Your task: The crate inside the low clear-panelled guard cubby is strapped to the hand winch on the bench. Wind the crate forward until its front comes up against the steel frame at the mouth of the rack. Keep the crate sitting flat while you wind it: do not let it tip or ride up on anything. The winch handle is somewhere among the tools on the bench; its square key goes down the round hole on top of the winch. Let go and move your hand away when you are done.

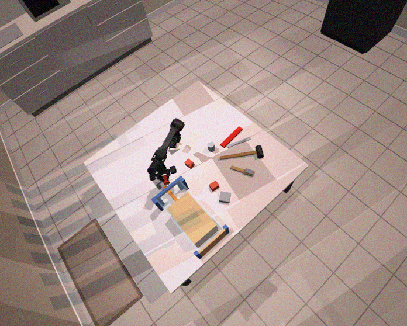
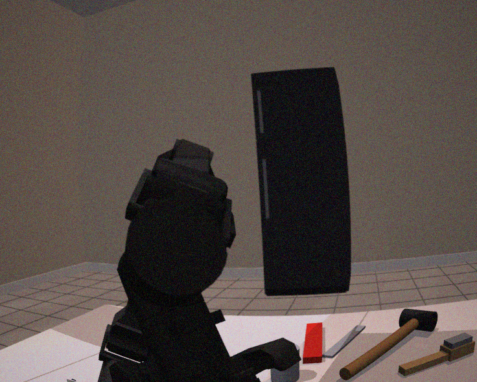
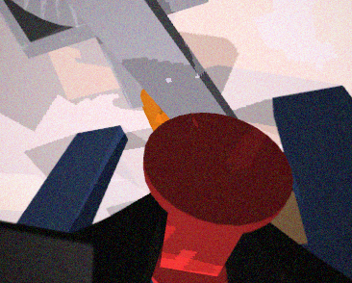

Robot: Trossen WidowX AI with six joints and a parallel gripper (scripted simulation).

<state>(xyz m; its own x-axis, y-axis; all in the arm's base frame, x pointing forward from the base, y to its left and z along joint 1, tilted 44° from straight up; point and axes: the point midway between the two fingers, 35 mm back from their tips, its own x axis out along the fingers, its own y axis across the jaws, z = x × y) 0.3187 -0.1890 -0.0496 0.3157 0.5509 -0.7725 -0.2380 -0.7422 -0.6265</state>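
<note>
My gripper [image 3: 197,200] is shut on the stem of a red handle knob [image 1: 165,179], below its dark red top disc [image 3: 216,164]. The knob stands just outside the blue frame [image 1: 167,188] [image 3: 317,168]. An orange piece [image 1: 173,196] [image 3: 155,115], bar or strap, runs from beside the knob through the frame towards the tan crate [image 1: 192,217]. The crate looks flat between light, clear-looking side panels, its near edge a short gap behind the frame. The square key and the winch hole are hidden. The exterior view shows neither knob nor crate.
A red block [image 1: 189,163], another red block [image 1: 214,185] and a grey block [image 1: 225,197] lie beside the cubby. Farther off are a grey cylinder [image 1: 211,146], a red bar [image 1: 231,136] [image 2: 313,342], a grey strip [image 1: 239,142], a mallet [image 1: 239,154] and a brush-like tool [image 1: 240,169].
</note>
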